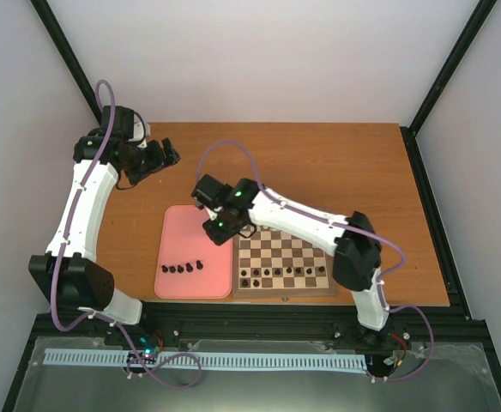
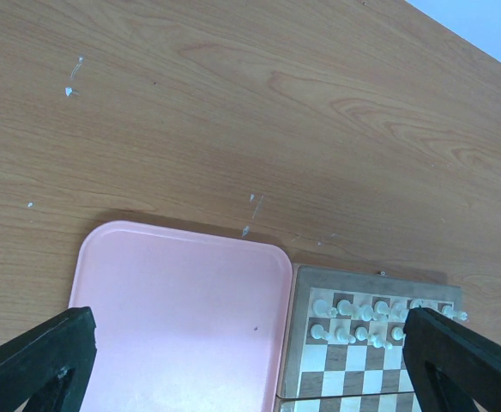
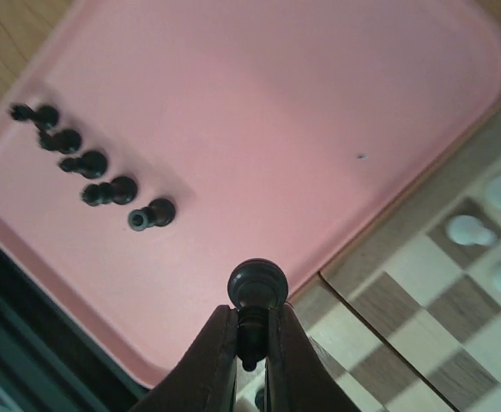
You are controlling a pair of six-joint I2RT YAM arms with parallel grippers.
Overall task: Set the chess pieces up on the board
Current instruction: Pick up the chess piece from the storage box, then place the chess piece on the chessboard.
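Table (image 1: 319, 163) in view, with the board (image 1: 272, 255) by the front edge and the pink tray (image 1: 186, 236) touching its left side. My left gripper (image 1: 166, 156) hangs at the back left, fingers spread wide and empty, well apart from everything. The right gripper (image 3: 250, 322) is the nearer one, pinched tight on one black piece (image 3: 256, 286), whose base pokes out past the fingertips along their line. It hovers over the seam between tray and board, at the board's far-left corner. The black pawns fill the second row (image 1: 280, 279) from the near edge, so I judge the open squares lie towards me and rightwards. Five spare pieces (image 3: 92, 163) lie on the tray.
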